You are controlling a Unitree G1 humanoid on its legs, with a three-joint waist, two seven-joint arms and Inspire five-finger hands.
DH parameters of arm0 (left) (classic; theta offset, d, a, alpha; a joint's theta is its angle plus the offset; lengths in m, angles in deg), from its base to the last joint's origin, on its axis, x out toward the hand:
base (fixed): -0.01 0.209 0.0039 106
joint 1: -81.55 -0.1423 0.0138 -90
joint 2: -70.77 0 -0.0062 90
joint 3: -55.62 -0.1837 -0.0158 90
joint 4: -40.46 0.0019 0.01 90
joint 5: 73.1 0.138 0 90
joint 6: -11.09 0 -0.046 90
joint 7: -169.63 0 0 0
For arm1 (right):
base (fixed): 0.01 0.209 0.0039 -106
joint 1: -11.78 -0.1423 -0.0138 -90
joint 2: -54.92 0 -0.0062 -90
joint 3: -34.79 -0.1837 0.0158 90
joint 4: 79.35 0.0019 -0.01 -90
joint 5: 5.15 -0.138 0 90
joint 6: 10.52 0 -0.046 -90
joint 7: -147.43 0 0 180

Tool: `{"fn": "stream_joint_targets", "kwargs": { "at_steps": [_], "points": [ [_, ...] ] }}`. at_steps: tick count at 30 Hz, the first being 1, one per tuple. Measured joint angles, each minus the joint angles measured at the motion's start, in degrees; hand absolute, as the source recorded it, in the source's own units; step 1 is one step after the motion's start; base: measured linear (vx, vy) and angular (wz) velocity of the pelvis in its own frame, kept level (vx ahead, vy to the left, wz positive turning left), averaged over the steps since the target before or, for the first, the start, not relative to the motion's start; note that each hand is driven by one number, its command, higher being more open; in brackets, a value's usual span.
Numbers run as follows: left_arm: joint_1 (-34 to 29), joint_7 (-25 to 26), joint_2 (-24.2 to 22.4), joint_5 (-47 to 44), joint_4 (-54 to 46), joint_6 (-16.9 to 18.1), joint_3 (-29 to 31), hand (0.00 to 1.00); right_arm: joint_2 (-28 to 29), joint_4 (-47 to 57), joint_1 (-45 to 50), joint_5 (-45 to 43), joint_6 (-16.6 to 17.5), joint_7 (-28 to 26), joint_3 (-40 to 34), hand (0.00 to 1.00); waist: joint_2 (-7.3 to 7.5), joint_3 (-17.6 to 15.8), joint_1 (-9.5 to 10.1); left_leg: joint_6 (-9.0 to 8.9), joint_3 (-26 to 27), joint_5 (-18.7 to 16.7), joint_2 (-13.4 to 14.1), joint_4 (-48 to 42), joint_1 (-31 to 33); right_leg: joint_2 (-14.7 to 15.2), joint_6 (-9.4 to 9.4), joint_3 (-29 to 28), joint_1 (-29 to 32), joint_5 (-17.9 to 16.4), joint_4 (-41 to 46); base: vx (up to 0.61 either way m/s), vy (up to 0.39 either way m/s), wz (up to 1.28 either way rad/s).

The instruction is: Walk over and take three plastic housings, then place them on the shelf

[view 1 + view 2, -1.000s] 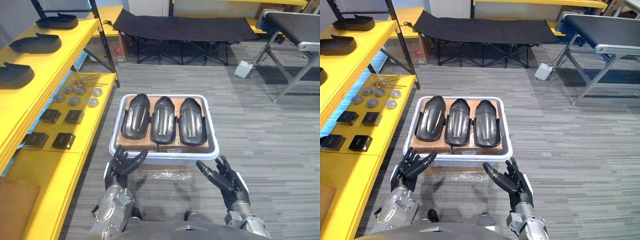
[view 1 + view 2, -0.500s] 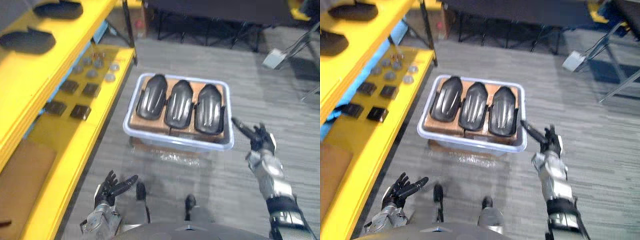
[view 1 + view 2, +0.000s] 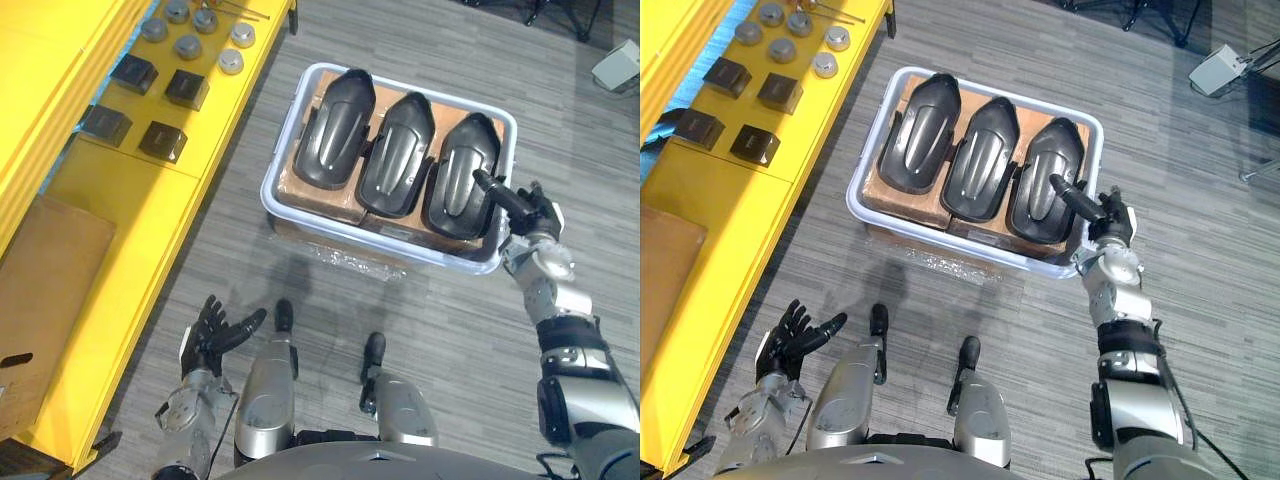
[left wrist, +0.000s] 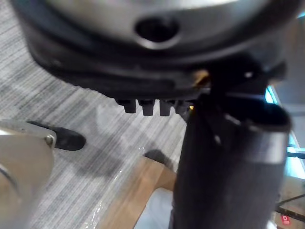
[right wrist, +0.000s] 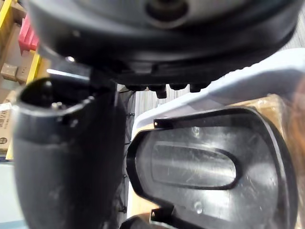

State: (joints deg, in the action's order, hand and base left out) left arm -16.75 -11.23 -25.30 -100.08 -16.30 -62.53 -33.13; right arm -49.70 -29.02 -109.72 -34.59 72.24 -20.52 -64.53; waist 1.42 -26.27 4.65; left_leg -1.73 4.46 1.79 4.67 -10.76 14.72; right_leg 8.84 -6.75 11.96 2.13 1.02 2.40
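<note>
The right hand (image 3: 525, 208) reaches in from the right over the near right corner of the tray. Its fingers are stretched out straight and grasp nothing. One dark finger (image 3: 487, 186) points across the middle of the right plastic housing (image 3: 460, 170); whether it touches the surface cannot be told. In the right wrist view that same housing lies just past the fingertips (image 5: 161, 90), hollow ribbed side up, with the pale tray rim beyond it.

The left hand (image 3: 212, 330) hangs low on the robot's left, well apart from the tray, palm facing inward. Its fingers are spread and relaxed, and it holds nothing.

All three black plastic housings lie in the white tray (image 3: 272, 195), side by side and lengthwise from near to far. The middle plastic housing (image 3: 397, 152) sits just beside the right one, and the left plastic housing (image 3: 338, 128) is on its other side. They rest on a brown board (image 3: 298, 190) inside the tray. The tray stands on the grey carpet (image 3: 440, 320), with a piece of clear film (image 3: 345, 262) showing under its near edge.

To the left runs the yellow shelf (image 3: 110, 215). On its far part are round metal discs (image 3: 188, 46), nearer are black square blocks (image 3: 162, 140), and nearest is a flat cardboard sheet (image 3: 45, 290). A small white box (image 3: 618, 65) sits on the carpet at the far right.
</note>
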Motion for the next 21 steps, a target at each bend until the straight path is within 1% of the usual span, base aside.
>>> {"fn": "stream_joint_targets", "kwargs": {
  "at_steps": [2, 3, 5, 7, 8, 9, 11, 13, 16, 18, 20, 21],
  "points": [
    [1.9, 0.0, 0.1, -0.5, -0.2, 0.2, -2.0, 1.00, -2.3, -3.1, -3.0, 0.3, -0.6, 1.0, 0.5, 1.00, -0.66, -0.4, 0.06, 0.23, -0.4, -0.1, 0.0, -1.2, 1.3, 0.0, 0.00, 0.3, 0.9, 0.0, 0.5, -0.05, 0.023, 0.10],
    [2.9, -0.1, 0.2, -2.0, -0.5, 0.2, -3.3, 1.00, -3.1, -4.1, -4.7, 2.2, -1.2, 2.3, 0.6, 1.00, -1.07, -0.7, 0.11, 0.35, -0.8, -0.1, 0.0, -1.6, 2.0, 0.0, -0.01, 0.5, 1.1, 0.0, 0.5, -0.04, 0.025, 0.10],
    [3.5, 0.0, 0.2, -2.9, -1.6, 0.3, -4.7, 1.00, -3.5, -5.3, -6.7, 2.4, -1.8, 4.6, 0.6, 1.00, -1.26, -0.9, 0.04, 0.46, -1.1, -0.2, 0.0, -2.3, 2.8, -0.1, 0.03, 0.8, 1.5, 0.1, 0.6, -0.02, 0.018, 0.09],
    [3.5, -0.3, 0.1, -4.7, -3.6, 0.2, -6.1, 1.00, -3.6, -6.0, -8.2, 4.4, -2.9, 7.1, 0.6, 1.00, -1.48, -1.0, 0.13, 0.55, -1.5, -0.3, -0.1, -3.0, 3.3, -0.1, 0.03, 1.1, 1.4, 0.1, 0.6, 0.01, 0.007, 0.08],
    [3.5, -0.6, 0.1, -4.9, -4.1, 0.2, -6.3, 1.00, -3.9, -6.0, -8.6, 4.5, -3.6, 7.3, 0.6, 1.00, -1.67, -1.1, 0.10, 0.48, -1.7, -0.7, -0.1, -3.6, 3.6, -0.1, 0.05, 1.4, 1.3, 0.1, 0.6, 0.01, 0.008, 0.08],
    [3.6, -0.6, 0.1, -5.0, -4.4, 0.2, -6.5, 1.00, -4.3, -6.0, -9.0, 4.5, -4.1, 7.3, 0.6, 1.00, -1.93, -1.2, 0.06, 0.53, -1.9, -0.9, -0.1, -4.1, 3.9, -0.1, 0.05, 1.6, 1.3, 0.1, 0.7, 0.01, 0.014, 0.10],
    [4.2, -0.9, 0.0, -6.8, -4.8, 0.2, -8.0, 1.00, -6.9, -7.0, -11.1, 5.0, -5.7, 7.2, 0.7, 1.00, -3.32, -1.9, 0.16, 0.82, -2.1, -1.4, -0.1, -5.5, 4.9, -0.1, 0.07, 1.8, 1.5, 0.1, 1.0, 0.00, 0.027, 0.07],
    [4.2, -0.9, 0.0, -7.2, -4.7, 0.0, -8.4, 1.00, -8.3, -8.1, -12.7, 6.5, -7.1, 6.9, 1.1, 1.00, -4.01, -2.3, 0.27, 0.95, -2.1, -1.6, -0.1, -6.0, 5.1, 0.0, 0.12, 1.7, 1.8, 0.0, 1.6, -0.01, 0.016, 0.00],
    [4.2, -0.9, 0.0, -7.3, -4.7, 0.0, -8.7, 1.00, -10.0, -11.1, -14.4, 6.6, -8.7, 5.6, 2.9, 1.00, -4.23, -2.3, 0.66, 0.88, -2.2, -1.7, -0.1, -6.2, 5.3, -0.1, 0.29, 1.8, 2.0, -0.1, 1.6, 0.00, 0.000, 0.00],
    [4.6, -0.9, 0.0, -9.0, -4.7, 0.0, -10.3, 1.00, -11.3, -13.1, -15.8, 6.8, -10.1, 4.6, 3.6, 1.00, -4.71, -2.4, 1.11, 0.89, -2.6, -1.8, 0.0, -7.3, 6.9, -0.3, 0.54, 2.1, 3.3, -0.3, 2.4, -0.02, 0.008, 0.01],
    [5.0, -0.9, 0.0, -9.2, -4.6, -0.1, -11.7, 1.00, -12.2, -15.3, -17.6, 8.9, -12.1, 4.0, 5.1, 1.00, -5.18, -2.6, 1.31, 0.95, -2.8, -1.9, 0.0, -8.0, 7.8, -0.4, 0.57, 2.2, 4.0, -0.4, 2.8, -0.01, 0.007, 0.04],
    [5.3, -0.9, -0.2, -9.2, -4.6, -0.3, -12.5, 1.00, -13.1, -17.0, -18.5, 9.3, -13.6, 3.3, 5.6, 1.00, -5.71, -2.8, 1.56, 0.96, -3.2, -2.0, 0.1, -8.4, 8.2, -0.5, 0.61, 2.4, 4.1, -0.4, 3.1, -0.02, 0.005, 0.12]
  ]
}}
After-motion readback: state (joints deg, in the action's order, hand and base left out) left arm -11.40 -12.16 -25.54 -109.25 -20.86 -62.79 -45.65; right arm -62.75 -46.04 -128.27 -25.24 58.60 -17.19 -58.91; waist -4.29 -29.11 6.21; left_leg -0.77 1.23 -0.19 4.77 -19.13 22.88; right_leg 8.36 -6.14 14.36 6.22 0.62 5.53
